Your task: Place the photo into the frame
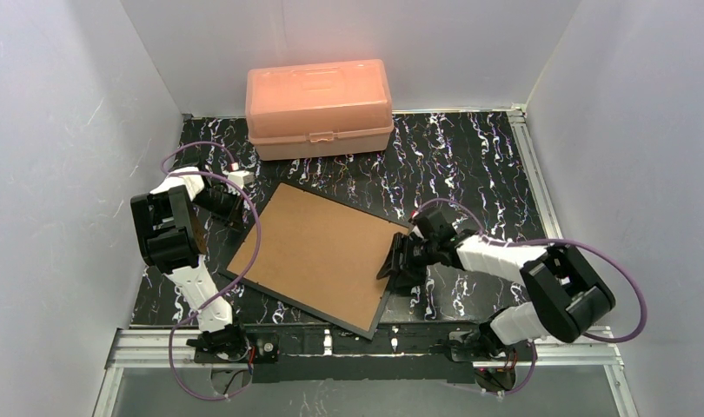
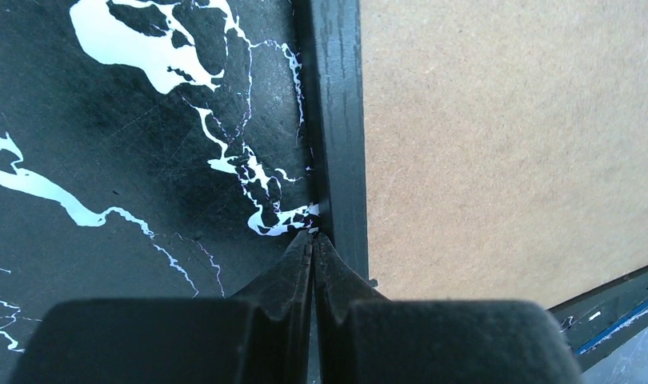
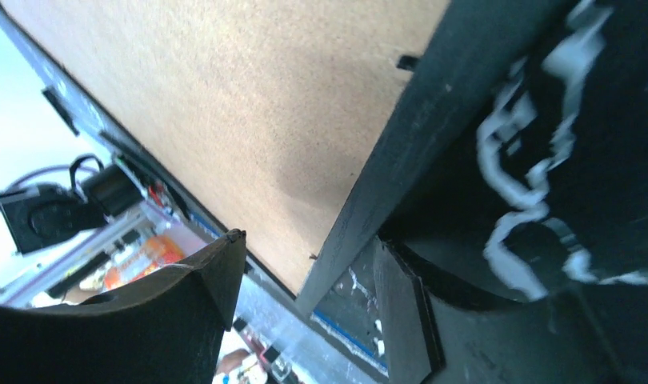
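The black frame [image 1: 296,306] lies flat and tilted on the table, filled by a brown backing board [image 1: 318,252]. The photo is hidden. My left gripper [image 1: 242,221] is shut with nothing in it. In the left wrist view its tips [image 2: 314,238] rest against the outer side of the frame's rail [image 2: 337,120], beside the board [image 2: 505,136]. My right gripper [image 1: 394,268] is at the frame's right edge. In the right wrist view it [image 3: 309,244] stands open, with the frame's rail [image 3: 433,120] and the corner of the board [image 3: 249,104] running between its fingers.
A peach plastic box [image 1: 320,106] stands closed at the back of the black marbled table [image 1: 470,165], just beyond the frame's far corner. White walls close in on both sides and at the back. A metal rail [image 1: 392,343] runs along the near edge.
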`<state>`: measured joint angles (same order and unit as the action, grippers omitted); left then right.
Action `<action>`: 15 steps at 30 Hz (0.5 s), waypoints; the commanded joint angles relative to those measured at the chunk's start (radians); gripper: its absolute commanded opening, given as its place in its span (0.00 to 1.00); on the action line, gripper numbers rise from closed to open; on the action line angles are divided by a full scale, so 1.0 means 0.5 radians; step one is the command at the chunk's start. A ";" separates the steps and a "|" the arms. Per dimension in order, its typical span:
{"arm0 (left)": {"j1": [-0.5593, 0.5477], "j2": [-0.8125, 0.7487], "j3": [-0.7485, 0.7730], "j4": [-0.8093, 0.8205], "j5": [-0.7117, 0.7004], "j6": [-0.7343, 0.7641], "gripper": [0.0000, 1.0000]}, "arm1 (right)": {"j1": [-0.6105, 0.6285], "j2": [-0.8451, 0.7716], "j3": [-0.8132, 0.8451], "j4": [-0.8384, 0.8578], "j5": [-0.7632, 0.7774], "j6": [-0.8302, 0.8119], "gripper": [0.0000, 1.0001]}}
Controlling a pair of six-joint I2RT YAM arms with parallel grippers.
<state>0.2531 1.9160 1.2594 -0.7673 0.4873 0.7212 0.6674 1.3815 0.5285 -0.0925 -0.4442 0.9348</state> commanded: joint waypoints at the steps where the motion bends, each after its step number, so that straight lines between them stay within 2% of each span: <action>1: -0.090 0.084 -0.104 -0.122 0.106 -0.007 0.00 | -0.170 0.126 0.271 0.054 0.242 -0.297 0.67; 7: -0.095 0.064 -0.166 -0.105 0.078 0.010 0.00 | -0.243 0.169 0.256 -0.021 0.235 -0.367 0.67; 11: -0.095 0.045 -0.191 -0.092 0.056 0.017 0.00 | -0.291 -0.027 0.169 -0.147 0.318 -0.400 0.67; 15: -0.095 0.040 -0.190 -0.091 0.054 -0.006 0.00 | -0.329 -0.257 0.075 -0.195 0.239 -0.323 0.62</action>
<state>0.2359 1.9003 1.2251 -0.7616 0.5129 0.7170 0.5190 1.3617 0.6041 -0.1650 -0.3210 0.7662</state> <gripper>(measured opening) 0.007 0.650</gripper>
